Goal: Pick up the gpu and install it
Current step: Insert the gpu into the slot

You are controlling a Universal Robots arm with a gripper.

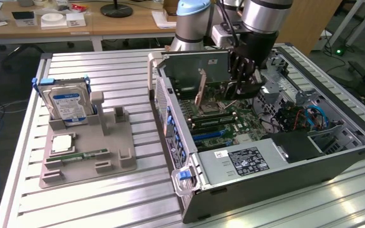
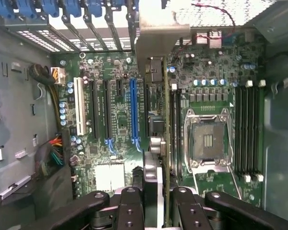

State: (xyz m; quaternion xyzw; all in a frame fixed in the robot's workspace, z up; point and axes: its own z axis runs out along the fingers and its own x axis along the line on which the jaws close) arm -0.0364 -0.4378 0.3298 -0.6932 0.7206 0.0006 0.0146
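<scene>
We find the gripper (image 1: 241,90) (image 2: 156,201) clamped on the gpu (image 1: 195,66) (image 2: 156,127), which stands on edge over the motherboard (image 1: 230,121) (image 2: 115,110) inside the open case (image 1: 296,173).

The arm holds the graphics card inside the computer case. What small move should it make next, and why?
Probably a small shift toward the rear of the case while lowering a little, to line the card up over its slot. The fingers grip the graphics card upright, parallel to the long blue slot and beside it, with its metal bracket toward the rear of the case. Its edge does not meet a slot yet.
</scene>
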